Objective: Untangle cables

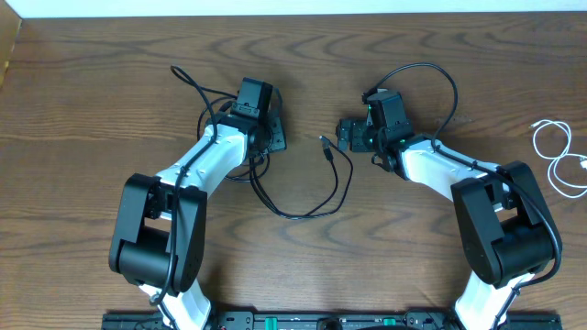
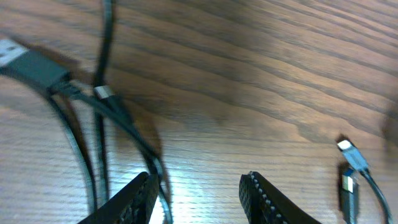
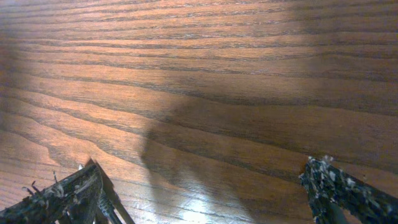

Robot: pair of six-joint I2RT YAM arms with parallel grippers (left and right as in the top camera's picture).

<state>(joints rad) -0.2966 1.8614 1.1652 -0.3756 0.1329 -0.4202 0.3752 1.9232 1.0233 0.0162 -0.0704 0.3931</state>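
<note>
My left arm [image 1: 213, 154] hid part of the black cable [image 1: 293, 216]; the overhead view's right edge cropped the white cable [image 1: 536, 139].

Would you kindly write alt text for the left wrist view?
The left tool hangs open over the wooden table, gripping nothing. Black cable strands and a USB plug lie at frame left; two small plugs at frame right.

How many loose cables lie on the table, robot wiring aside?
2. The black cable loops from beneath the left arm toward the middle; the white cable lies at the right edge. The arm hides part of the black one.
</note>
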